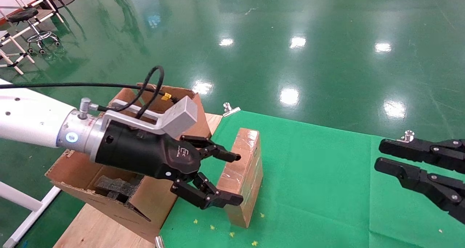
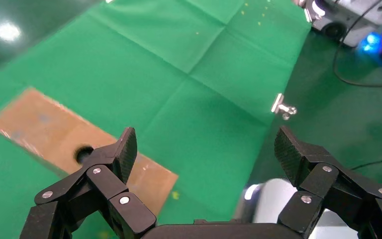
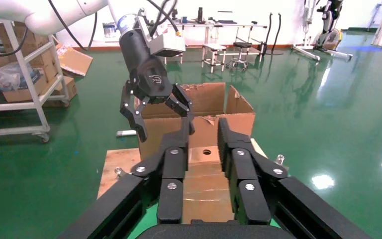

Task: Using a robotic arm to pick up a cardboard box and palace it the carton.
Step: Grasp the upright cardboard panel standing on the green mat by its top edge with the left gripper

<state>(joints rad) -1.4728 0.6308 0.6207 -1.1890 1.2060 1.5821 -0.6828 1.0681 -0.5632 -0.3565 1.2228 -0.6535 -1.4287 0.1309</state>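
The cardboard box (image 1: 244, 175) is standing on edge just beside the carton (image 1: 120, 190). The left gripper (image 1: 232, 179) is being held spread-fingered beside it, nothing pinched. Stiff, probably light, tape-slick: its broad faces are best gripped. The right gripper (image 1: 385, 155), narrowly parted, is parked well away.

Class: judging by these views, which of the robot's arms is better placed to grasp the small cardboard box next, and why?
Probably the left. The left gripper hovers open beside the cardboard box, next to the carton; the right gripper sits far off across the green cloth.

Glossy tape on the cardboard box (image 1: 244, 175); matt cloth (image 1: 319, 190) — rough corrugated carton (image 1: 120, 200).
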